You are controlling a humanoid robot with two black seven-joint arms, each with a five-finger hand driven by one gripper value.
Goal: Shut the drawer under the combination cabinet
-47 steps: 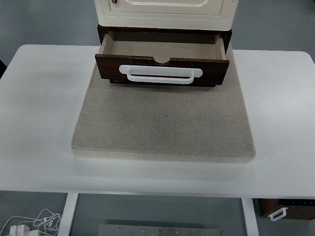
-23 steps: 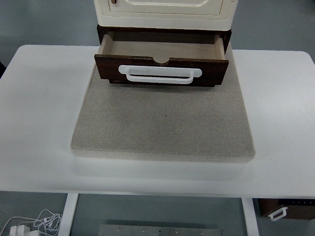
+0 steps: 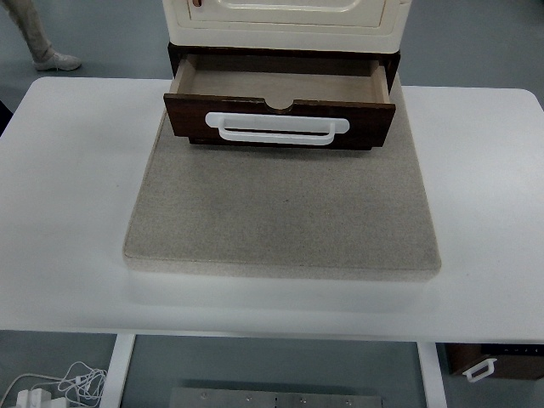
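Dark wood drawer (image 3: 280,119), glossy white plastic handle (image 3: 277,128), rough mat (image 3: 283,212)

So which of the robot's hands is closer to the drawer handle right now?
Neither can be called: both hands are out of view. The white handle sits on the front of the open drawer, with nothing near it.

drawer (image 3: 280,119): dark brown front, tan inside | handle (image 3: 277,129): white | cabinet (image 3: 285,17): cream | mat (image 3: 285,212): speckled grey-beige | surface (image 3: 68,187): white
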